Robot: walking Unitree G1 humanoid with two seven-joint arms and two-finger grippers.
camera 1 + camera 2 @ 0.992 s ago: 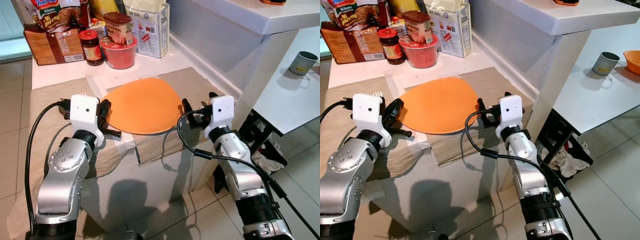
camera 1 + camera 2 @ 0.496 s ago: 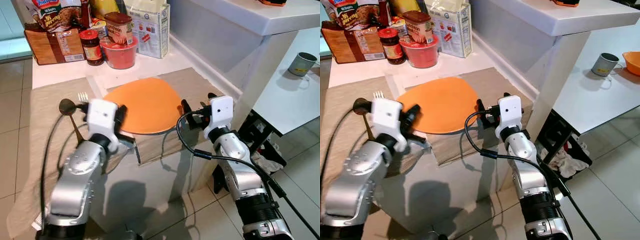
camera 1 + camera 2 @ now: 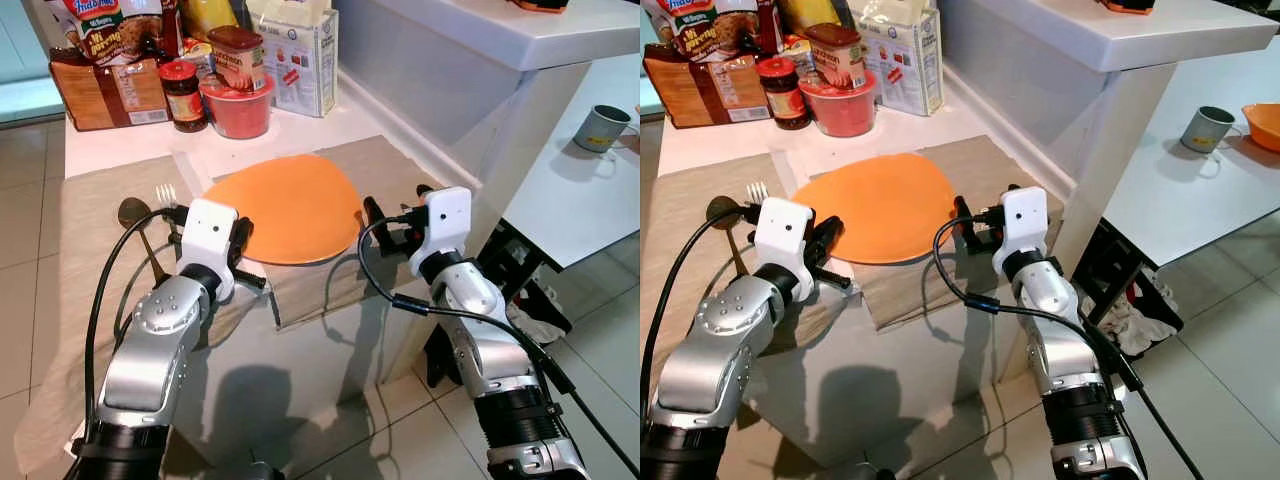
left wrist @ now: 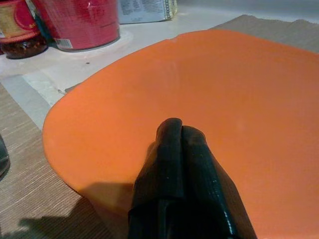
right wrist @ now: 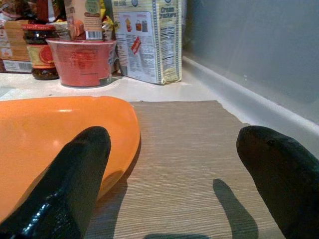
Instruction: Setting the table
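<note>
With its fingers pressed together, the left gripper (image 4: 182,137) hovers over the near left edge of the orange plate (image 3: 285,208). Right gripper (image 5: 174,164): fingers spread wide, low over the beige placemat (image 5: 184,149) just beside the plate's right rim. Plate: over the placemat's left edge, on the white counter (image 3: 130,148). Fork (image 3: 166,193) and spoon (image 3: 133,213): left of the plate. Jar (image 3: 181,94), red tub (image 3: 238,108) and boxes (image 3: 305,60): grouped behind. Mug (image 3: 605,126): far right table.
</note>
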